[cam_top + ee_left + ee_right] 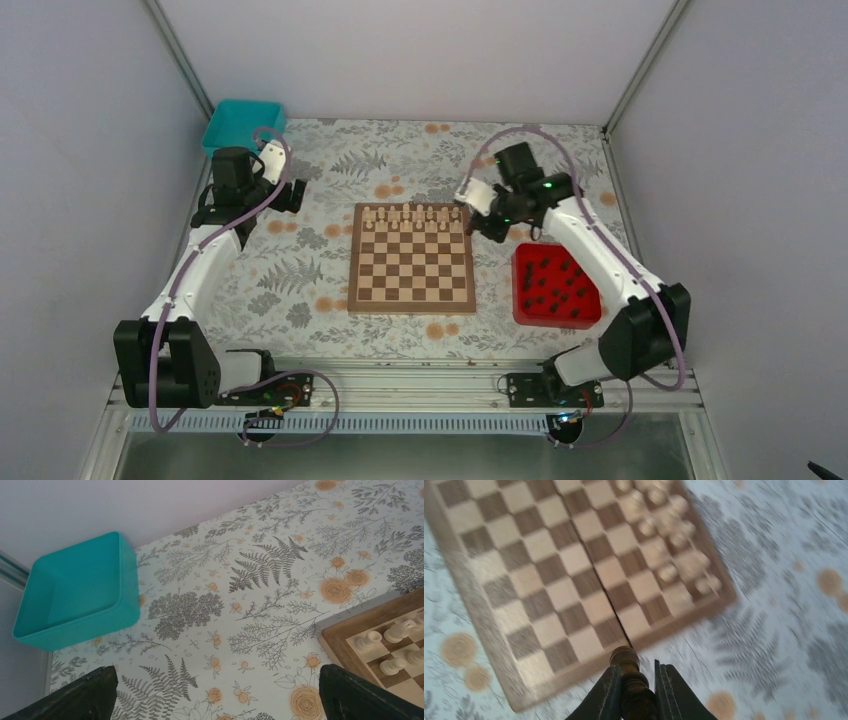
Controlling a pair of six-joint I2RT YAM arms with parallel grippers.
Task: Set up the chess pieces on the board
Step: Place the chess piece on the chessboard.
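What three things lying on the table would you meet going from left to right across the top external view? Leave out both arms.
teal bin → board → red tray

- Left arm point(195, 268), left half of the top frame: white curved shells between boxy black joint housings.
- Right arm point(598, 248), right half: same white-and-black build, with a small green light point(548, 185) on its black wrist housing.
- Lilac cable point(525, 129) loops along each arm.
- Left fingers point(75, 695): black wedges in that frame's lower corners.
- Right fingers point(674, 690): dark, with ribbed edges.
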